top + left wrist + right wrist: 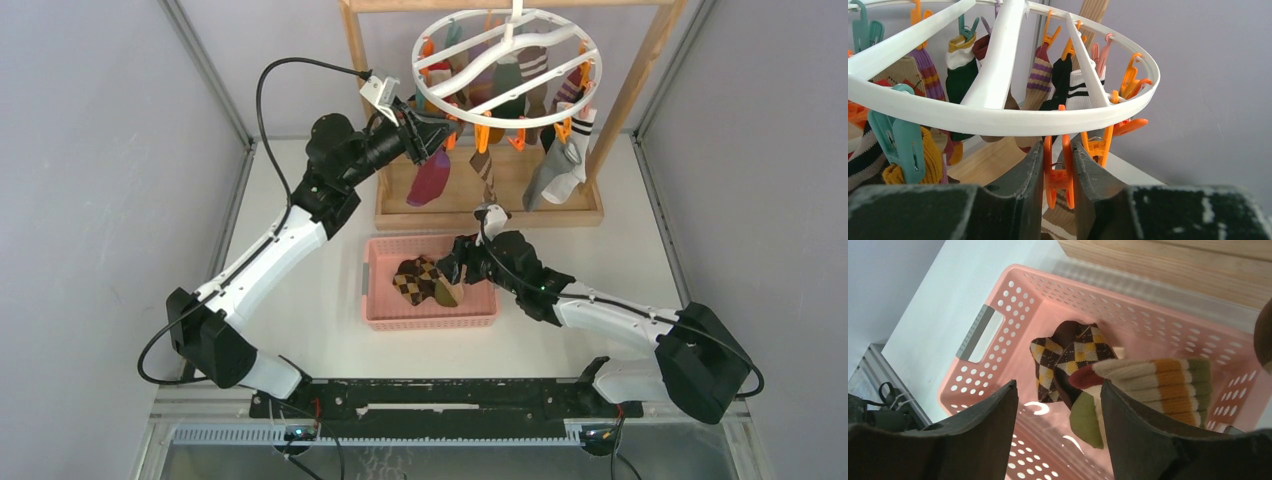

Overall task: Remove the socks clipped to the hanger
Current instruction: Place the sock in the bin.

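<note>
Many socks (557,172) hang on the far hanger (973,117), and with the left tool (1057,150) squeezing an orange clip (1058,182) while the right tool (1058,387) stands wide over the basket (998,295), a freed sock may fall outside it.

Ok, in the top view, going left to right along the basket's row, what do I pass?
The left arm's base → pink basket → brown argyle sock → right claw → right arm's base.
</note>
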Tool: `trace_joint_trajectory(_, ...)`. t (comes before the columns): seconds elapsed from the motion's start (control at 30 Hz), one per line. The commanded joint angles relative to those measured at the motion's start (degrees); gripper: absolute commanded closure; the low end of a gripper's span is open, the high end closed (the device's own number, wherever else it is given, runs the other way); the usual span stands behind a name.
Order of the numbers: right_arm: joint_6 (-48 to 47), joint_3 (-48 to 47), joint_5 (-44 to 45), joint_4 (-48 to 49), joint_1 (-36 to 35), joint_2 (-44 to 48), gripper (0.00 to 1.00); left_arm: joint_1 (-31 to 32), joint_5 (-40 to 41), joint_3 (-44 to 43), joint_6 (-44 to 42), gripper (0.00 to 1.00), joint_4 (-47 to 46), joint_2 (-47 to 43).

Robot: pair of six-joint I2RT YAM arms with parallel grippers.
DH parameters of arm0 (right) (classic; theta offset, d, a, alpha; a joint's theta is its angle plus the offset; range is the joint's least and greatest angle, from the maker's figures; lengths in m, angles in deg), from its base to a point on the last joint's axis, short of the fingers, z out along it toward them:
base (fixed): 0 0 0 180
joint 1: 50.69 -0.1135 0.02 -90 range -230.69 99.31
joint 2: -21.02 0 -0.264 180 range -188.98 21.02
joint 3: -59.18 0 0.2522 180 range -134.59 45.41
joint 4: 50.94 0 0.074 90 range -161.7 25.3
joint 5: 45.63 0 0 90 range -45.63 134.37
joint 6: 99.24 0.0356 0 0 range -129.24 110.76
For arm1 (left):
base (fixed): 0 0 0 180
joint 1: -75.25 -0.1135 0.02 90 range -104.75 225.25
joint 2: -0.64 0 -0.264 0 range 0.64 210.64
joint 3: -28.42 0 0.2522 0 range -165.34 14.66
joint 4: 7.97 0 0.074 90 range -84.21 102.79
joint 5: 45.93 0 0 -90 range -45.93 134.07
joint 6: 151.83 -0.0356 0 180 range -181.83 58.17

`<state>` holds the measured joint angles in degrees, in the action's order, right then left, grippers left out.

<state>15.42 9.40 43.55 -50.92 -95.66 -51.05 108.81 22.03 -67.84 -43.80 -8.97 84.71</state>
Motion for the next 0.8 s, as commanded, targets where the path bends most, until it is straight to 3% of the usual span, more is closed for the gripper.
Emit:
trace_joint_trajectory(0.0,0.89,-0.41,2.40,0.46,0.54,1.69,0.30,-0.09,-0.73,0.91,-0.50,0.82,-0.05,-2.88)
trace_joint_trajectory(0.4,0.65,-0.67,2.32,-2.45,1.45,5.72,0.28,-0.08,0.99,3.34,-2.00,0.49,0.93,-4.59)
trace_joint_trajectory(0.77,0.38,-0.93,2.34,-4.73,1.72,8.57,0.27,-0.11,4.27,7.85,-4.00,0.37,1.26,-6.78)
